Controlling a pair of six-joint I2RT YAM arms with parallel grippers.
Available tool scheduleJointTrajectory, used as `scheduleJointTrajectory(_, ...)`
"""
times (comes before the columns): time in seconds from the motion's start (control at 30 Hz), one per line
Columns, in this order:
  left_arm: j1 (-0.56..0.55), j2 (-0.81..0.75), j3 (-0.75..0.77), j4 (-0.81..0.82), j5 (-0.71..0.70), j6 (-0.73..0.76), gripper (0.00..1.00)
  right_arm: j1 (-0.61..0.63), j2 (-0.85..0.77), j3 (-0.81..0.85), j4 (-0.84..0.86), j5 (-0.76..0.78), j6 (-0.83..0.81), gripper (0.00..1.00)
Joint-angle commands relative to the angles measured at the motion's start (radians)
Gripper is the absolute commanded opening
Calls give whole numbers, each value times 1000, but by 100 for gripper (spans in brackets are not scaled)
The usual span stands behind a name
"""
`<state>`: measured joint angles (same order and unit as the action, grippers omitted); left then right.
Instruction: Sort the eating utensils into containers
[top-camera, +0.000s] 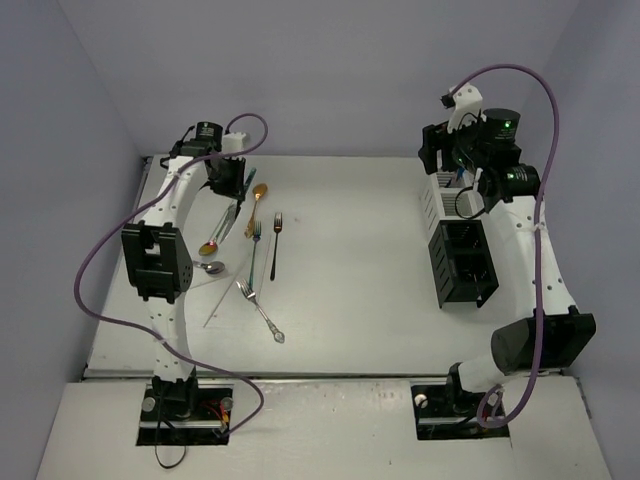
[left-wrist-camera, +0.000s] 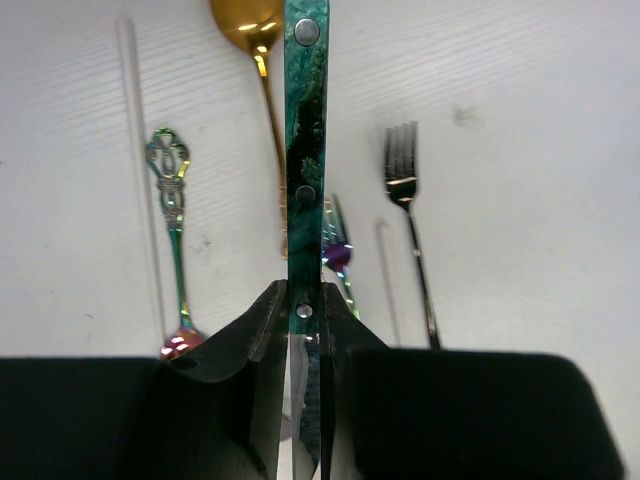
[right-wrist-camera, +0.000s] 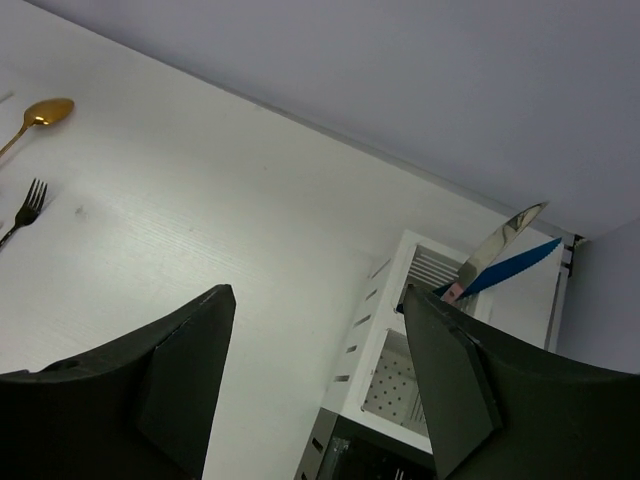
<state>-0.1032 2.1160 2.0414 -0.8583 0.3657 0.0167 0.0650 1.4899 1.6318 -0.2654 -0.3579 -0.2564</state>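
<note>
A white table boxed in by pale lavender walls carries everything. At the overhead view's upper left, the teal-handled utensil is pinched near its neck by the left gripper, whose jaws are closed narrow on it. Its blade shows below the fingers, so it is a knife. The handle crosses over the gold spoon, which suggests it is raised clear of the pile, probably so it can be carried off without dragging its neighbours. Beside it lie an ornate iridescent spoon, a pale stick and a dark fork.

At the far right, the white container already holds a blue knife, with the black container just below it. The right gripper hangs above them, jaws wide and empty.
</note>
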Motion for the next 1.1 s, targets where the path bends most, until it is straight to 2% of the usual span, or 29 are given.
scheduleJointTrajectory(0.0, 6, -114, -19, -5, 179, -106, 0, 59, -88, -29, 62, 24, -102, 69)
scheduleJointTrajectory(0.03, 7, -129, -28, -5, 212, -121, 0, 79, -94, -45, 66, 35, -137, 75)
scheduleJointTrajectory(0.1, 5, -160, -49, -5, 279, -133, 0, 133, -96, -77, 70, 78, -203, 96)
scheduleJointTrajectory(0.13, 5, -173, -69, -5, 310, -133, 0, 176, -96, -90, 72, 97, -231, 99)
scheduleJointTrajectory(0.27, 10, -231, -155, 27, 517, -154, 0, 316, -102, -143, 82, 158, -370, 100)
scheduleJointTrajectory(0.4, 11, -257, -281, 126, 760, -275, 0, 462, -96, -176, 86, 154, -494, 100)
scheduleJointTrajectory(0.43, 11, -258, -289, 131, 785, -291, 0, 463, -91, -182, 86, 164, -522, 100)
scheduleJointTrajectory(0.47, 10, -259, -299, 131, 798, -307, 0, 515, -88, -189, 87, 187, -560, 100)
scheduleJointTrajectory(0.6, 10, -263, -346, 136, 799, -348, 0, 664, -108, -242, 87, 236, -755, 96)
scheduleJointTrajectory(0.77, 3, -287, -403, 137, 763, -387, 0, 741, -127, -278, 84, 155, -929, 84)
scheduleJointTrajectory(0.9, -19, -327, -457, 127, 698, -402, 0, 783, -106, -268, 84, 74, -985, 80)
scheduleJointTrajectory(1.07, -70, -354, -456, 9, 565, -359, 0, 838, -73, -291, 84, 31, -1036, 74)
